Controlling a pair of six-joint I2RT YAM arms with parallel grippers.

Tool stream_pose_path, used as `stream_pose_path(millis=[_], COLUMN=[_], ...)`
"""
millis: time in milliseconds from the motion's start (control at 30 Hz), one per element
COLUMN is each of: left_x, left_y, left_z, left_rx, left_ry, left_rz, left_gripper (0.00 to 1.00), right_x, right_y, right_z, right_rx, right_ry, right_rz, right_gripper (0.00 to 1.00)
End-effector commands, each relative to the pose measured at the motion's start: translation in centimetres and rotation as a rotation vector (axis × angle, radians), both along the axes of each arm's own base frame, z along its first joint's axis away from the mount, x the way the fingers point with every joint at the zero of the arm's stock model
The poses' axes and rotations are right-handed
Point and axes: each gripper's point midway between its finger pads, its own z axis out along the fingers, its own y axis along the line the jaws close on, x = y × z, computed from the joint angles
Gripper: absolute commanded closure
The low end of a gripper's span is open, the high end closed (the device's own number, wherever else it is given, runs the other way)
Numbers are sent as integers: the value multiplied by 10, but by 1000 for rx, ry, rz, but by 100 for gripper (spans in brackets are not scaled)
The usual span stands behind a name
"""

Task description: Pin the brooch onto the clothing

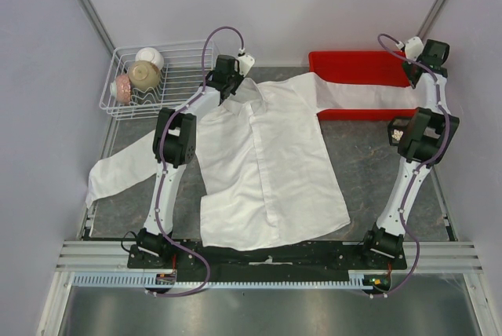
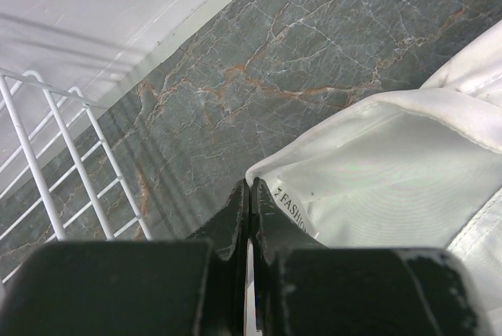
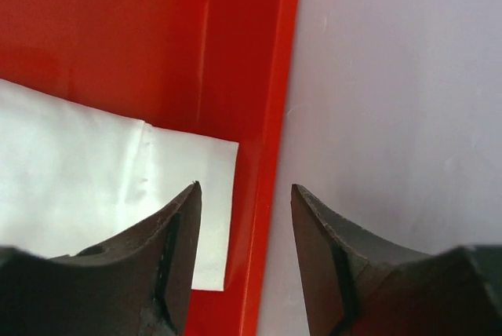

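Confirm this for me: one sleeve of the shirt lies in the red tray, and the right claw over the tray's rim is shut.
Wrong on one count: the right claw is open and holds nothing, as the right wrist view shows. The rest stands: one sleeve of the shirt lies in the red tray, the claw over its rim.

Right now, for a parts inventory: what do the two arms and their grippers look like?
The left arm and right arm have white links, black joint housings and black bases, each trailing a purple cable. The left gripper and right gripper have black tapered fingers.
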Motion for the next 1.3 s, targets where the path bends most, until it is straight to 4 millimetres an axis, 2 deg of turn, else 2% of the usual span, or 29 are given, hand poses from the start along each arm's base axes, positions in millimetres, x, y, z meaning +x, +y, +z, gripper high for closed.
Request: stream_pose_path(millis=[0,33,133,333,433,467,500,567,600,633,667,700,733,767,800,833,867,900,933,967,1000,1033,1067,1100,1133,1167,1200,1233,1267], left_x=[12,12,14,28,30,29,26,19,11,5,-3,-11,-24,-32,-47,-67,-79,-102,-120,-140,-163,-186,-201,-213,-239,-248,-262,-282,-291], left_y=[-2,-2,-5,-7,-10,-14,-18,-23,-33,-35,-36,-40,-38,-35,-35,-30,-21,-22,-16,3,4,13,28,37,46,60,68,74,79], left_z=[33,35,41,65,77,82,99,117,141,154,161,170,193,201,203,217,222,218,193,217,206,181,186,177,144,135,136,110,103], left_rx=[-40,-43,-52,-73,-98,-108,-135,-160,-195,-206,-212,-228,-237,-240,-243,-254,-268,-299,-310,-332,-358,-355,-342,-312,-309,-305,-281,-274,-257], left_ry=[-68,-72,-89,-162,-177,-180,-196,-198,-211,-213,-197,-190,-200,-191,-148,-135,-113,-42,42,24,98,182,178,195,303,326,316,384,395], left_rz=[7,8,5,33,32,21,-1,-29,-93,-111,-123,-152,-164,-168,-197,-211,-221,-279,-288,-294,-356,-364,-355,-368,-364,-348,-360,-351,-347], left_gripper=[98,98,98,98,98,98,97,77,69,54,46,36,33,31,30,30,30,32,32,33,35,37,39,42,43,44,45,45,45], right_x=[6,7,10,8,3,1,-5,-11,-19,-23,-30,-39,-45,-54,-67,-76,-88,-106,-118,-136,-155,-168,-184,-210,-224,-238,-264,-276,-285], right_y=[2,3,15,42,65,77,88,115,129,139,153,177,191,203,228,242,255,278,294,307,329,342,350,376,385,393,407,412,416], right_z=[33,35,45,77,93,105,103,120,117,121,132,125,125,133,121,120,127,108,104,105,83,77,80,55,47,45,23,21,13], right_rx=[-70,-66,-38,37,106,138,177,261,300,329,349,393,412,412,460,485,491,538,567,570,599,626,632,652,657,649,655,652,645], right_ry=[-63,-70,-99,-160,-173,-187,-162,-173,-139,-132,-133,-85,-63,-50,9,33,42,124,159,197,275,307,320,414,450,468,553,565,585], right_rz=[-25,-26,-19,4,46,83,108,200,230,259,299,345,376,413,459,489,529,560,604,640,665,693,711,753,770,794,817,827,833], right_gripper=[39,32,22,11,6,5,3,2,2,2,2,2,2,2,2,2,2,2,2,2,2,2,2,2,2,2,2,2,2])
